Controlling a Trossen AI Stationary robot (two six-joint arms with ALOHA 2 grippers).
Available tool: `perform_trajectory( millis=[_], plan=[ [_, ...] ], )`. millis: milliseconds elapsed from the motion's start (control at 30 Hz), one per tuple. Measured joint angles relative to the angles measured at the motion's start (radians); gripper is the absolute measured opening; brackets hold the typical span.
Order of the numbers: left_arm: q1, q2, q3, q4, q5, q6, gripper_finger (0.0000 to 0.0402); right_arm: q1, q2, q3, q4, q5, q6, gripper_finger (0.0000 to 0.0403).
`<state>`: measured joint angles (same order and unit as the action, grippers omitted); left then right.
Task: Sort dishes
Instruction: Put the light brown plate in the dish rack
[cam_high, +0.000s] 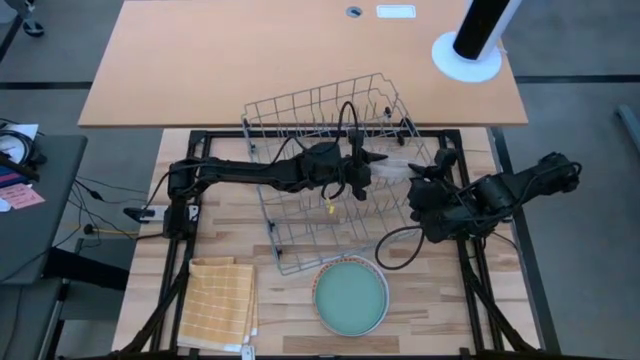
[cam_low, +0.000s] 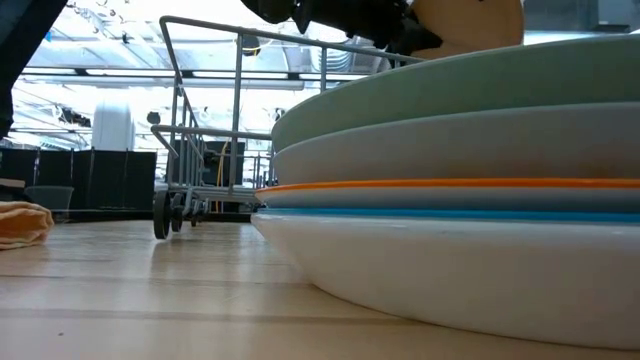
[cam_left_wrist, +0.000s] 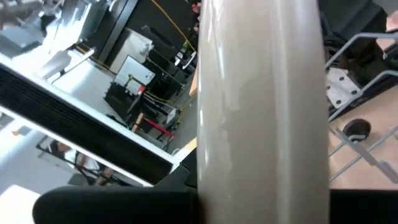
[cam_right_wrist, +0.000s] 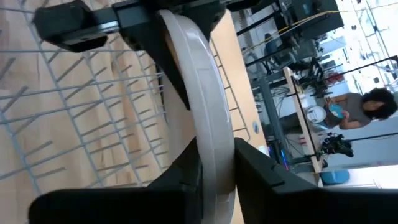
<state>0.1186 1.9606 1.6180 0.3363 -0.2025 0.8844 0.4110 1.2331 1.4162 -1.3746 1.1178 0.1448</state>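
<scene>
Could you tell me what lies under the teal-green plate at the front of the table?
Under the teal-green plate, the low view shows a grey plate, orange and blue rims, and a white plate resting on the table. Their faces are covered.

Both end effectors over wire rack (cam_high: 330, 180), teal plate (cam_high: 351, 297), yellow cloth (cam_high: 220, 303)

A beige plate (cam_right_wrist: 208, 118) stands on edge over the rack; other plates (cam_high: 351, 296) lie stacked.

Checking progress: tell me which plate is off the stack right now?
The beige plate, held on edge over the wire rack by both grippers; the others lie flat, stacked.
</scene>
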Motion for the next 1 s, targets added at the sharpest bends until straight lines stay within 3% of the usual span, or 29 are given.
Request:
perform_trajectory(
  millis=[100, 200, 400, 533, 667, 833, 933, 1000],
  plan=[
    [-0.011, 0.0, 0.0, -0.017, 0.0, -0.024, 0.0054, 0.0, 0.0, 0.0, -0.003, 0.003, 0.009, 0.0063],
    [-0.029, -0.012, 0.0, -0.055, -0.017, -0.034, 0.0095, -0.001, -0.002, 0.0, -0.002, 0.006, 0.019, 0.006],
    [-0.07, -0.064, -0.001, -0.157, -0.17, -0.082, 0.0188, -0.001, -0.003, 0.0, 0.009, 0.011, 0.023, 0.0053],
    [-0.101, -0.109, -0.002, -0.19, -0.219, -0.122, 0.0224, -0.002, -0.004, 0.001, -0.011, 0.04, 0.012, 0.0045],
    [-0.142, -0.165, -0.002, -0.254, -0.28, -0.195, 0.0237, -0.002, -0.004, 0.001, -0.01, 0.041, 0.01, 0.004],
    [-0.188, -0.276, -0.002, -0.466, -0.355, -0.34, 0.0237, -0.002, -0.004, 0.001, -0.015, 0.045, -0.066, 0.0038],
    [-0.191, -0.344, -0.002, -0.667, -0.321, -0.543, 0.0237, 0.007, -0.009, 0.001, -0.015, 0.045, -0.205, 0.0038],
    [-0.182, -0.379, -0.008, -0.777, -0.221, -0.689, 0.0237, 0.016, -0.011, 0.001, -0.013, 0.058, -0.282, 0.0038]
  ],
)
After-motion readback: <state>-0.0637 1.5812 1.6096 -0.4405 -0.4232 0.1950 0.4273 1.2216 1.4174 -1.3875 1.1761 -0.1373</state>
